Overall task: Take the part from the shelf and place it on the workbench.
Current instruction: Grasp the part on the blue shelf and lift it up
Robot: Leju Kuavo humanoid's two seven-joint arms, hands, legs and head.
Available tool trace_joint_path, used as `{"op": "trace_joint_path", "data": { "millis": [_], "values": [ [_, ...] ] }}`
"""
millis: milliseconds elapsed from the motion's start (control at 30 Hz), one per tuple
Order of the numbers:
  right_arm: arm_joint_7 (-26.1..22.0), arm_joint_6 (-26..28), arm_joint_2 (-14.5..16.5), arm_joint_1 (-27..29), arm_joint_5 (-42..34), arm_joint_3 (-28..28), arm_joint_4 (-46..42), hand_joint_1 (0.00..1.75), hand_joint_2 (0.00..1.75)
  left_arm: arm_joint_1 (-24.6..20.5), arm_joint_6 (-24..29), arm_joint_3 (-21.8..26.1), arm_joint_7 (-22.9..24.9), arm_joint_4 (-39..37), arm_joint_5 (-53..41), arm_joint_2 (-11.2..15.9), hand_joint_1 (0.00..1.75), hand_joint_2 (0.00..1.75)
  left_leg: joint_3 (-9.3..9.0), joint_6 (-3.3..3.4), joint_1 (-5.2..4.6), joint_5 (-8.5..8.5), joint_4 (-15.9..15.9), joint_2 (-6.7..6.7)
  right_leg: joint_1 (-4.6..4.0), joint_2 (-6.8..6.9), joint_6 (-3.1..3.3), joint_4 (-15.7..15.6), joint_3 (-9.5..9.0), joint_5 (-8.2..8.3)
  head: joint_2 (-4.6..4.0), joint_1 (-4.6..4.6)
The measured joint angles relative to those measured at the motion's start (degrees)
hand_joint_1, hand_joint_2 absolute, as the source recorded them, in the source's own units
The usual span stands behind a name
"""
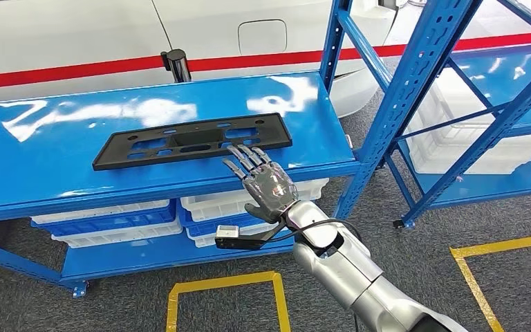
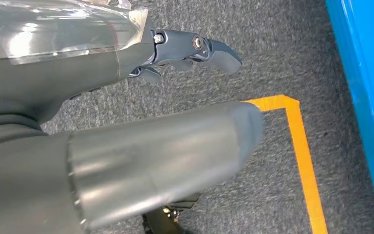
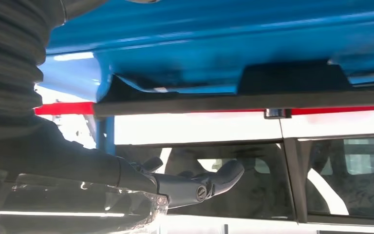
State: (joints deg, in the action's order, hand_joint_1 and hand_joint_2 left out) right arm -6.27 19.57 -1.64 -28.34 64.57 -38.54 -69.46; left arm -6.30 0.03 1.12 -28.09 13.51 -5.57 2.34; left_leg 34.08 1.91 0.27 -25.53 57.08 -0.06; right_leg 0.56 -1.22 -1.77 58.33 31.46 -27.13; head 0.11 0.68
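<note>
The right hand (image 1: 266, 181) reaches over the front edge of the blue shelf (image 1: 55, 173), fingers (image 1: 245, 158) spread and straight, holding nothing, tips at the near edge of the black part (image 1: 180, 142); the part lies flat on the shelf top; the left hand (image 2: 126, 161) hangs over grey carpet (image 2: 272, 58), fingers apart, empty; white bins (image 1: 235, 204) sit below; a white car (image 1: 110, 34) stands behind.

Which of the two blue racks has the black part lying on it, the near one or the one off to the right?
The near rack: the flat black part lies on its top shelf, the right hand at its front edge. The right-side rack holds white bins.
</note>
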Motion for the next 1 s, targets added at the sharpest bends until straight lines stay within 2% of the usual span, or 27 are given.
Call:
{"op": "trace_joint_path", "data": {
  "millis": [33,67,100,167,200,233,267,300,333,367,433,500,567,600,633,700,733,767,800,867,900,933,1000],
  "values": [
    [0.0,-0.07,-0.05,-0.16,-0.01,0.01,-0.15,0.0,1.75,-0.06,0.02,0.01,0.01,0.02,0.0,-0.04,0.0,0.0,-0.68,0.33,0.06,-0.01,-0.28,0.01,-0.08,0.15,-0.32,1.1,0.28,-0.26,0.0,0.03],
    [0.0,-0.16,-0.1,-0.42,0.0,0.02,-0.29,0.0,1.75,-0.16,0.05,0.02,0.02,0.04,-0.01,-0.1,0.0,0.0,-1.33,0.6,0.14,-0.03,-0.42,0.02,-0.06,0.3,-0.32,2.81,1.15,-1.08,0.0,0.08],
    [0.0,-0.25,-0.15,-0.64,0.0,0.01,-0.43,0.0,1.75,-0.26,0.08,0.04,0.03,0.06,-0.01,-0.16,0.0,0.0,-1.66,0.75,0.21,-0.11,-0.53,0.04,0.0,0.44,-0.2,5.6,2.8,-2.3,0.0,0.09],
    [0.02,-0.44,-0.28,-0.9,0.03,-0.02,-0.63,0.0,1.75,-0.48,0.12,0.15,0.03,0.09,-0.01,-0.23,0.0,0.0,-1.96,0.94,0.19,-0.51,-0.52,0.02,0.03,0.53,-0.01,12.82,7.38,-4.76,0.0,0.11],
    [0.04,-0.5,-0.37,-0.89,0.07,-0.03,-0.68,0.0,1.75,-0.53,0.13,0.23,0.03,0.11,-0.01,-0.27,0.0,0.0,-2.14,0.95,0.18,-0.73,-0.51,0.0,0.03,0.53,-0.11,15.38,9.28,-5.45,0.0,0.09],
    [0.07,-0.56,-0.46,-0.87,0.11,-0.03,-0.71,0.0,1.75,-0.55,0.13,0.32,0.03,0.12,-0.02,-0.31,0.0,0.0,-2.35,0.92,0.18,-0.95,-0.5,-0.02,0.03,0.54,-0.4,16.56,10.45,-5.54,0.0,0.1],
    [0.08,-0.6,-0.56,-0.86,0.15,-0.03,-0.75,0.0,1.75,-0.54,0.13,0.4,0.03,0.13,-0.03,-0.36,0.0,0.0,-2.68,0.84,0.18,-1.2,-0.49,-0.06,0.04,0.55,-0.88,15.73,10.55,-4.73,0.0,0.09],
    [0.09,-0.62,-0.63,-0.89,0.17,-0.03,-0.84,0.0,1.75,-0.54,0.13,0.46,0.03,0.13,-0.05,-0.43,0.0,0.0,-3.1,0.74,0.19,-1.49,-0.49,-0.08,0.05,0.6,-1.38,13.23,9.76,-3.24,0.0,0.1],
    [0.09,-0.63,-0.68,-0.95,0.19,-0.03,-0.97,0.0,1.75,-0.56,0.13,0.51,0.03,0.15,-0.08,-0.51,0.0,0.0,-3.63,0.59,0.2,-1.87,-0.49,-0.1,0.08,0.71,-1.93,9.43,8.34,-1.13,0.0,0.1],
    [0.09,-0.66,-0.74,-0.99,0.19,-0.03,-1.1,0.0,1.75,-0.59,0.12,0.58,0.03,0.16,-0.09,-0.59,0.0,0.0,-4.12,0.36,0.17,-2.33,-0.48,-0.09,0.08,0.95,-2.14,5.29,6.82,1.02,0.0,0.08],
    [0.1,-0.74,-0.78,-1.15,0.2,-0.05,-1.31,0.0,1.75,-0.71,0.13,0.76,0.02,0.21,-0.09,-0.66,0.0,0.0,-4.77,-0.28,0.04,-3.18,-0.48,-0.03,-0.16,1.43,-1.06,0.02,4.73,2.79,0.0,0.03],
    [0.14,-0.84,-0.84,-1.23,0.23,-0.05,-1.52,0.0,1.75,-0.77,0.14,0.9,-0.01,0.25,-0.09,-0.68,0.0,0.0,-5.08,-0.89,-0.06,-3.49,-0.21,0.09,-0.3,1.44,0.69,-0.77,4.2,2.63,0.0,0.01],
    [0.19,-0.88,-0.87,-1.26,0.25,-0.04,-1.8,0.0,1.75,-0.76,0.14,0.96,-0.08,0.28,-0.15,-0.69,0.0,0.0,-4.81,-1.34,0.11,-3.83,1.05,0.16,0.1,1.21,1.53,-1.06,3.32,2.88,0.0,0.03],
    [0.22,-0.9,-0.82,-1.34,0.25,-0.05,-1.9,0.0,1.75,-0.79,0.14,0.99,-0.13,0.3,-0.19,-0.69,0.0,0.0,-3.99,-1.58,0.22,-4.4,2.8,0.14,0.28,1.15,1.87,-1.17,2.77,2.68,0.0,0.04],
    [0.22,-0.91,-0.76,-1.4,0.24,-0.06,-1.99,0.0,1.75,-0.81,0.14,1.04,-0.16,0.3,-0.23,-0.66,0.0,0.0,-2.39,-1.9,0.34,-5.46,5.74,0.11,0.38,1.11,2.23,-1.28,2.26,2.42,0.0,0.02],
    [0.22,-0.93,-0.7,-1.43,0.24,-0.1,-2.05,0.0,1.75,-0.8,0.14,1.14,-0.19,0.3,-0.25,-0.63,0.0,0.0,2.24,-2.5,0.46,-8.2,12.99,0.06,0.34,1.03,2.77,-1.29,1.64,1.81,0.0,-0.02],
    [0.22,-0.95,-0.69,-1.36,0.24,-0.13,-2.06,0.0,1.75,-0.75,0.14,1.2,-0.19,0.3,-0.25,-0.63,0.0,0.0,4.43,-2.7,0.52,-9.01,15.54,0.05,0.33,0.95,2.86,-1.28,1.37,1.51,0.0,-0.02],
    [0.22,-0.95,-0.7,-1.28,0.24,-0.15,-2.06,0.0,1.75,-0.71,0.14,1.26,-0.19,0.3,-0.25,-0.63,0.0,0.0,5.78,-2.78,0.57,-8.73,16.27,0.06,0.32,0.86,2.82,-1.28,1.07,1.19,0.0,-0.02],
    [0.22,-0.95,-0.7,-1.22,0.24,-0.17,-2.06,0.0,1.75,-0.68,0.14,1.31,-0.19,0.3,-0.25,-0.63,0.0,0.0,6.06,-2.75,0.62,-7.14,14.94,0.07,0.32,0.77,2.71,-1.28,0.65,0.86,0.0,-0.03],
    [0.22,-0.95,-0.66,-1.21,0.24,-0.19,-2.08,0.0,1.75,-0.69,0.14,1.37,-0.19,0.3,-0.25,-0.58,0.0,0.0,3.9,-2.34,0.67,-1.62,7.63,0.07,0.32,0.64,2.39,-1.31,-0.33,0.1,0.0,-0.02],
    [0.22,-0.96,-0.62,-1.24,0.24,-0.19,-2.09,0.0,1.75,-0.71,0.14,1.38,-0.19,0.29,-0.25,-0.55,0.0,0.0,2.64,-2.06,0.55,-0.2,4.12,0.09,0.24,0.56,2.17,-1.34,-0.79,-0.25,0.0,0.0],
    [0.23,-0.97,-0.58,-1.28,0.24,-0.2,-2.1,0.0,1.75,-0.73,0.14,1.38,-0.19,0.3,-0.25,-0.52,0.0,0.0,1.73,-1.71,0.39,0.35,1.79,0.06,0.16,0.5,1.89,-1.4,-1.04,-0.55,0.0,0.01],
    [0.23,-0.99,-0.53,-1.3,0.25,-0.22,-2.11,0.0,1.75,-0.7,0.15,1.39,-0.19,0.3,-0.25,-0.49,0.0,0.0,1.01,-0.94,0.01,-0.09,0.48,-0.01,-0.16,0.39,1.17,-1.19,-1.46,-0.71,0.0,0.01]
  ]
}}
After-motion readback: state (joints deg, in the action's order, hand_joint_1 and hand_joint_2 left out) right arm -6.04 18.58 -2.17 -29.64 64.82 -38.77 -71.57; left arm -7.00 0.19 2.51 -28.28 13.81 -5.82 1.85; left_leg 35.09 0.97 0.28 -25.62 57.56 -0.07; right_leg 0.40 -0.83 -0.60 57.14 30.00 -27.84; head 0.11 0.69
